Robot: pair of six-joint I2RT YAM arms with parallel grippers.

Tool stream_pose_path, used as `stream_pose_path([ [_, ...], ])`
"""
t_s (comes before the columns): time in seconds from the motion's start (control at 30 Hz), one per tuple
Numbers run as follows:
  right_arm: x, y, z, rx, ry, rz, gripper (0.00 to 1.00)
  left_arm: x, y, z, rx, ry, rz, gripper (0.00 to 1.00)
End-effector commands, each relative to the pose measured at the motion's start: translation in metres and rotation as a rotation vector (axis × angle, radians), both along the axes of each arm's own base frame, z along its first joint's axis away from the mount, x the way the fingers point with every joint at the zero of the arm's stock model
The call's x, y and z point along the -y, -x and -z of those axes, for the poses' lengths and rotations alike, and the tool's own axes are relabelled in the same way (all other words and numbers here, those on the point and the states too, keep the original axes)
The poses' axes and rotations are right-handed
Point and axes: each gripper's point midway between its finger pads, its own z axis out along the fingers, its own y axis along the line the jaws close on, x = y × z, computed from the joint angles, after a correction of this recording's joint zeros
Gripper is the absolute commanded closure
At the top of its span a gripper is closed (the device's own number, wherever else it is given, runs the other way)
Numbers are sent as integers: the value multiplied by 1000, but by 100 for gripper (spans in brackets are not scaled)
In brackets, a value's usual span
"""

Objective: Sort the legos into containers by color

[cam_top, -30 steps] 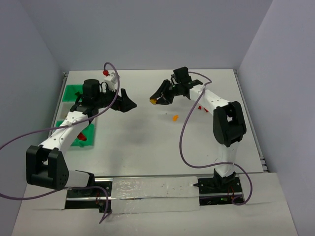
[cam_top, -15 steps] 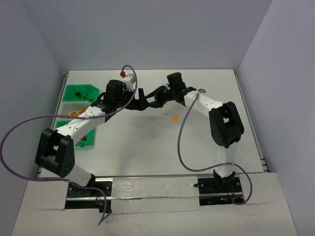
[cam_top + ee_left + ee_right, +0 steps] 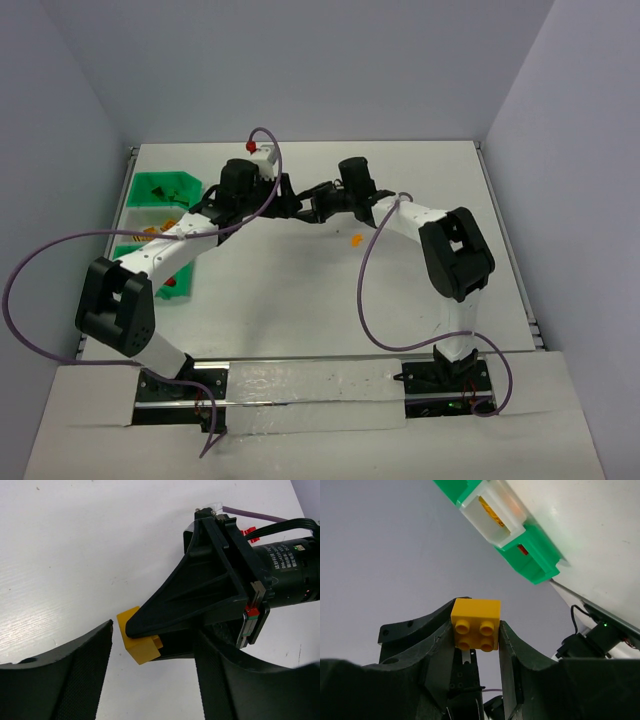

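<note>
Above the table's middle, my right gripper [image 3: 475, 630] is shut on a yellow lego [image 3: 475, 622], studs facing its camera. In the left wrist view the same yellow lego [image 3: 137, 640] sticks out of the right gripper's black fingertip. It sits between the fingers of my left gripper [image 3: 154, 639], which is open, with a gap showing on the brick's left side. From above, the left gripper [image 3: 297, 210] and right gripper [image 3: 314, 206] meet tip to tip. The containers stand at the left edge: a green bin [image 3: 160, 187], a whitish bin [image 3: 140, 222] and a green bin [image 3: 180, 262].
One orange lego [image 3: 355, 239] lies on the table right of the grippers. A red lego [image 3: 170, 283] lies in the near green bin, and orange ones [image 3: 152, 230] lie in the whitish bin. A small red piece [image 3: 248, 532] shows past the right arm. Purple cables loop off both arms.
My left arm moved a little way right, toward the right gripper. The right gripper carried the yellow lego left to meet it. The left jaws have narrowed around the brick.
</note>
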Motion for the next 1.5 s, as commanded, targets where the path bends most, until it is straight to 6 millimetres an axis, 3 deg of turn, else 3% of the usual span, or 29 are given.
stream_pose_path([
  [0.0, -12, 13, -50, 69, -138, -51, 100, -3, -13, -8, 46, 15, -45, 38],
  [0.17, -12, 16, -56, 70, -169, -49, 100, -17, -18, 2, 14, 15, -80, 57],
  [0.27, -11, 17, -57, 74, -169, -52, 98, -31, -23, 7, -7, 23, -106, 77],
  [0.33, -11, 19, -57, 79, -170, -52, 71, -43, -26, 6, -14, 20, -118, 98],
  [0.47, -5, 15, -52, 111, -138, -49, 22, -73, -22, -12, 22, 9, -118, 100],
  [0.5, -2, 13, -52, 140, -119, -52, 13, -85, -21, -14, 37, -11, -116, 100],
  [0.6, 13, 6, -36, 172, -6, -59, 0, -126, -5, -28, 48, -90, -143, 100],
  [0.63, 19, 2, -33, 251, 44, -74, 0, -152, -7, -33, 49, -117, -182, 100],
  [0.7, 28, -11, -42, 360, 112, -86, 0, -184, -1, -35, 58, -208, -197, 100],
  [0.73, 38, -13, -35, 442, 189, -131, 0, -210, 5, -37, 45, -249, -236, 100],
  [0.77, 43, -16, -36, 499, 242, -151, 0, -215, 6, -40, 81, -299, -214, 100],
  [0.8, 52, -31, -46, 600, 348, -143, 0, -248, 12, -35, 72, -365, -241, 100],
  [0.83, 58, -38, -50, 665, 420, -155, 0, -266, 17, -32, 59, -396, -258, 99],
  [0.93, 77, -41, -46, 773, 590, -245, 0, -300, 25, -11, -40, -443, -292, 95],
  [1.0, 92, -43, -43, 823, 698, -294, 0, -332, 26, 0, -105, -447, -358, 98],
  [1.1, 114, -42, -31, 830, 837, -323, 0, -353, 23, 11, -154, -454, -405, 100],
  [1.23, 148, -32, -1, 768, 1022, -365, 0, -368, 13, 29, -206, -453, -432, 100],
  [1.47, 174, -18, 41, 726, 1155, -495, 4, -380, -2, 45, -234, -460, -461, 89],
])
